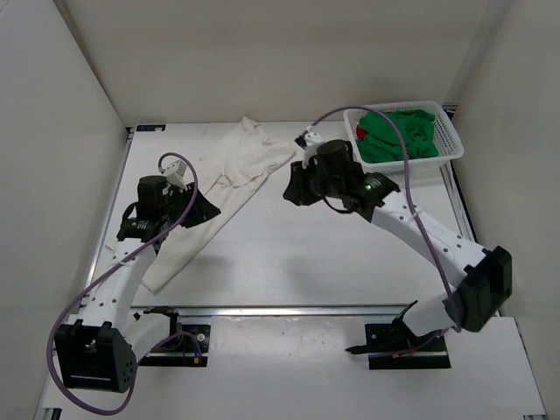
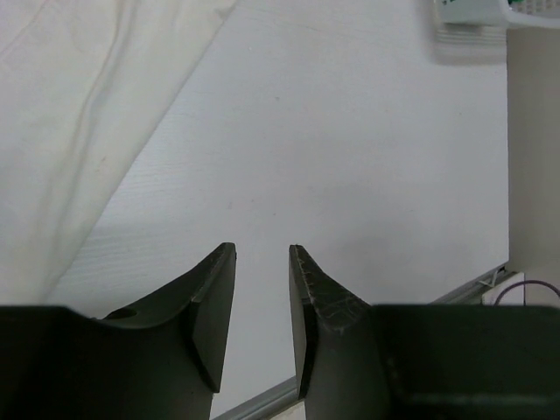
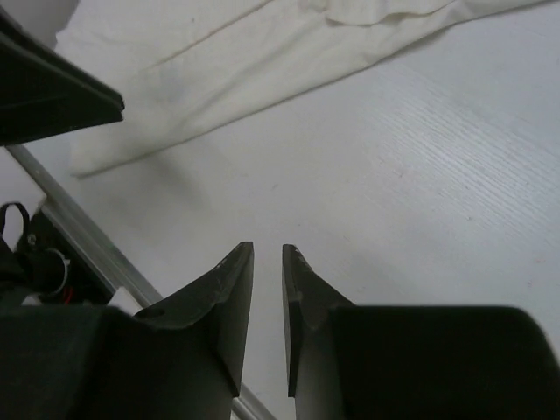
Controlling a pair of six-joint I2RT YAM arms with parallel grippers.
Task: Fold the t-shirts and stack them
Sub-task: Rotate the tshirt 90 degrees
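The cream-white t-shirt lies in a long narrow strip, slanting from the table's back centre to the front left. It also shows in the left wrist view and in the right wrist view. The green t-shirt is bunched in the basket, and a bit of the red t-shirt shows under it. My left gripper hovers over the cream shirt, jaws parted and empty. My right gripper hovers over bare table right of the shirt, jaws narrowly parted and empty.
The white mesh basket stands at the back right; its corner shows in the left wrist view. White walls close in the table on the left, back and right. A metal rail runs along the front edge.
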